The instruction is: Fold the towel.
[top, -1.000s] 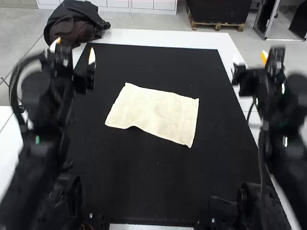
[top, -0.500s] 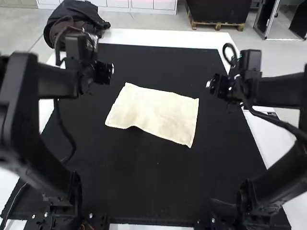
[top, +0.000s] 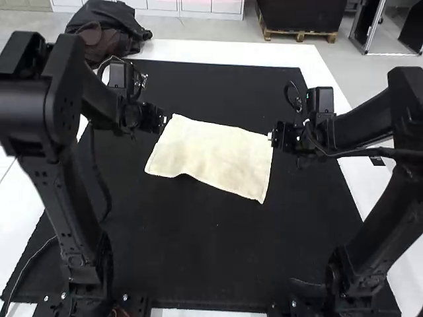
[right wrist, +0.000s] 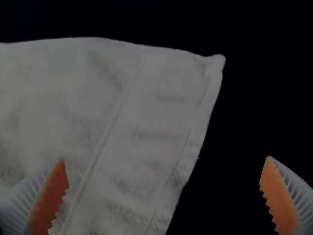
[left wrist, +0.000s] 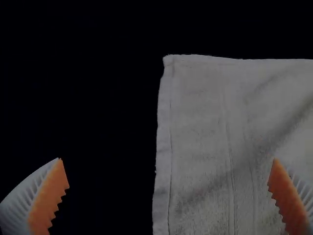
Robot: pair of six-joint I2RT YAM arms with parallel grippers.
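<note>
- Both arms have moved inward over the bench [top: 322, 63], bringing my left gripper [left wrist: 167, 159] and right gripper [right wrist: 165, 159] near the far corners of the towel [top: 215, 157].
- Each gripper has its fingers spread wide, and I see no cloth pinched in either.
- Unmoved, the towel lies spread on the black mat [top: 218, 264] around mid-bench, its near edge slightly rucked.
- Folding hasn't begun, as I judge it: gripping, lifting, folding over and flattening are all left.
</note>
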